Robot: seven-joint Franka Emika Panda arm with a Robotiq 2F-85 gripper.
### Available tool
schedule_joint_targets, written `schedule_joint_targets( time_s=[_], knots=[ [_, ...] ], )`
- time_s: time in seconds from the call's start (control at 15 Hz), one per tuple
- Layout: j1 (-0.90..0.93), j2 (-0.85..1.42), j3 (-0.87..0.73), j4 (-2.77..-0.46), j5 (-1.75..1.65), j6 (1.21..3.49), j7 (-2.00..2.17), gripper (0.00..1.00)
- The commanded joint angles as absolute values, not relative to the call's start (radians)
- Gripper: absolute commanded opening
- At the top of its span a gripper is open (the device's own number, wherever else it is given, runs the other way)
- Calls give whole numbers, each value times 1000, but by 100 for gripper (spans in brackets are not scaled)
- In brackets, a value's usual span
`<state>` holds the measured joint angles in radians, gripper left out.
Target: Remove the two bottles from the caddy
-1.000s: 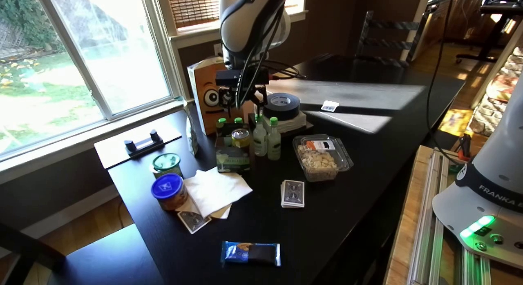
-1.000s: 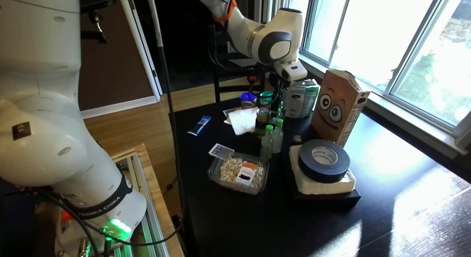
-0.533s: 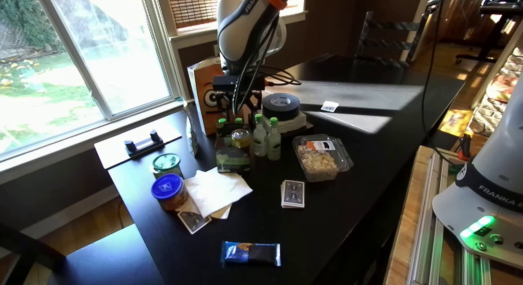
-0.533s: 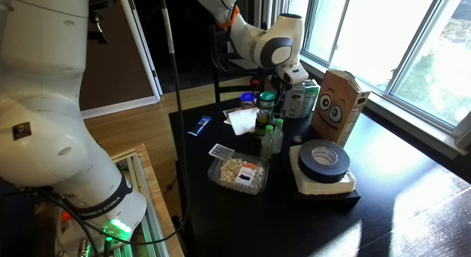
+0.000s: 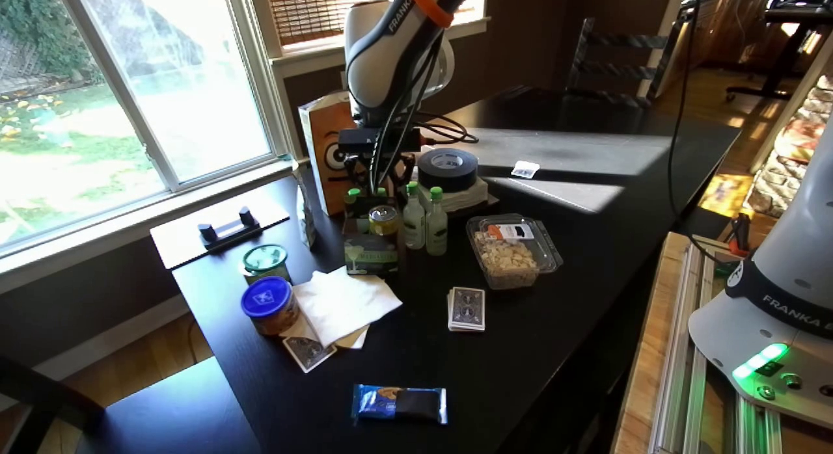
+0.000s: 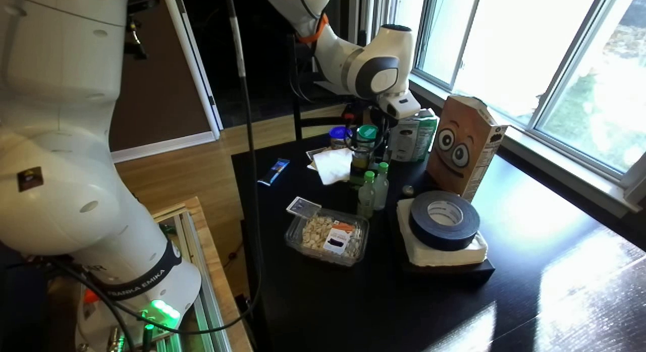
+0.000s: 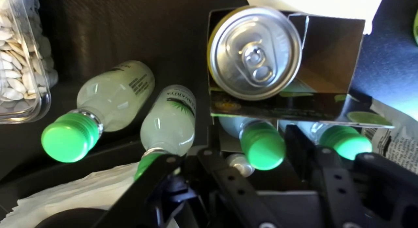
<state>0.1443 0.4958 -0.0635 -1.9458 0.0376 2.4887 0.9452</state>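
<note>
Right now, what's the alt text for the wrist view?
Open black jaws, at the bottom, appear either side of a green-capped bottle in a cardboard caddy; contact is unclear. The caddy also holds a second bottle and a can. Outside it, to the left, stand a third bottle and a fourth bottle, with a clear tub at the frame's edge.

Table (image 5: 507, 343) in both opposed exterior views, wrist view downward, close.

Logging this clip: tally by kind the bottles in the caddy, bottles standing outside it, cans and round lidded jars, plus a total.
Bottles in the caddy: 2
Outside bottles: 2
Can: 1
Jars: 2
Total: 7
</note>
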Motion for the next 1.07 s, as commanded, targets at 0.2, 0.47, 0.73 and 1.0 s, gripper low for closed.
schedule_joint_targets(
  time_s=[0.2,0.47,0.73,1.0],
  knots=[
    [172,514,-70,-1933,37,2530,969,46],
    [181,517,-78,-1931,31,2526,978,13],
    [186,514,-89,-1932,19,2516,991,7],
    [175,468,-75,-1922,28,2439,945,7]
  ],
)
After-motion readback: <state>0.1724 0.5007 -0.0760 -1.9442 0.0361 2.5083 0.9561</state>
